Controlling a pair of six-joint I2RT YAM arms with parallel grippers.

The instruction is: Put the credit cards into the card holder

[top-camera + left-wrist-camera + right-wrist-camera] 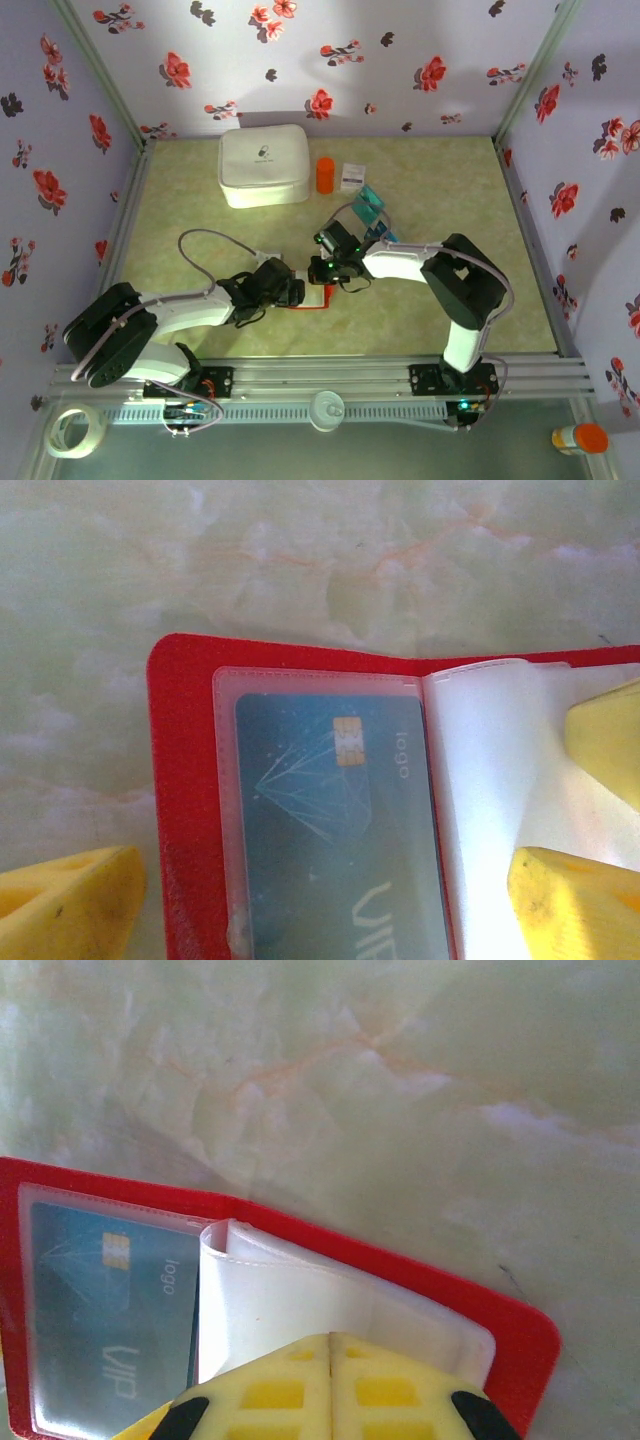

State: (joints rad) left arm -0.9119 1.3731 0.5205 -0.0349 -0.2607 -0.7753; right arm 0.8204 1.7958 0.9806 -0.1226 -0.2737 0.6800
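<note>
The card holder point(312, 305), a red wallet, lies open on the table between both arms. A blue credit card point(330, 850) sits inside the clear pocket of its left half point(185, 780). My left gripper point(320, 895) is open, and its yellow fingers point(70, 905) straddle that half from outside without touching the card. My right gripper point(330, 1385) is shut, its tips resting on the pale inner sleeves point(290, 1295) of the right half point(420, 1265). The same card point(100, 1310) appears in the right wrist view. More credit cards, teal point(369, 206) and blue point(383, 233), lie on the table behind the right arm.
A large white rounded case point(263, 165), an orange cylinder point(325, 173) and a small white printed box point(351, 176) stand at the back. Flowered walls close three sides. A tape roll point(75, 432) and an orange-capped bottle point(580, 438) lie below the rail.
</note>
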